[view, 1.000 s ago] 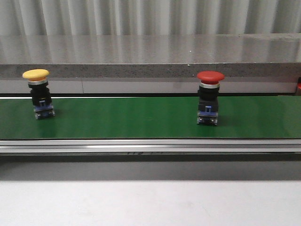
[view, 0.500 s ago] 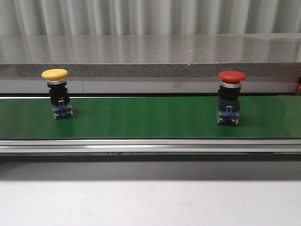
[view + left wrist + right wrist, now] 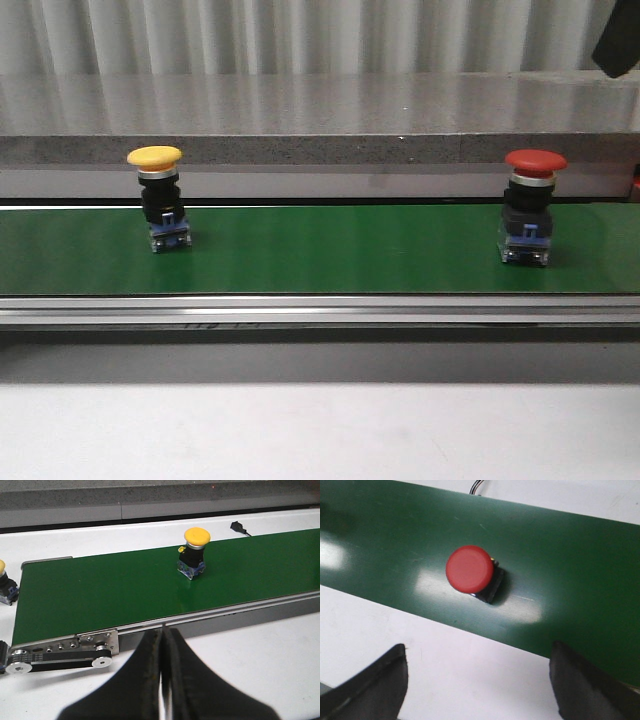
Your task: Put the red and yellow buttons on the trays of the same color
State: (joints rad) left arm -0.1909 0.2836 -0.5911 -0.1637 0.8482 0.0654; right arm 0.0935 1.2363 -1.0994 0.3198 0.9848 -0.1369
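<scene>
Grippers empty, one red button [image 3: 531,205], two yellow ones
Your left gripper [image 3: 162,672] sits pinched together; right gripper [image 3: 480,690] gapes wide; neither touches anything.

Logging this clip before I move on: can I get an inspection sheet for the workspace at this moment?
Surface: green conveyor belt across a white table.
Job's things: yellow button upright at belt's left; red button upright at right; trays not seen.
Clutter: another yellow-capped button off the belt's end.
Grippers: left tool shut, empty; right tool open above red button.
Cables: black lead beside belt.
Surroundings: grey ledge, corrugated wall.
</scene>
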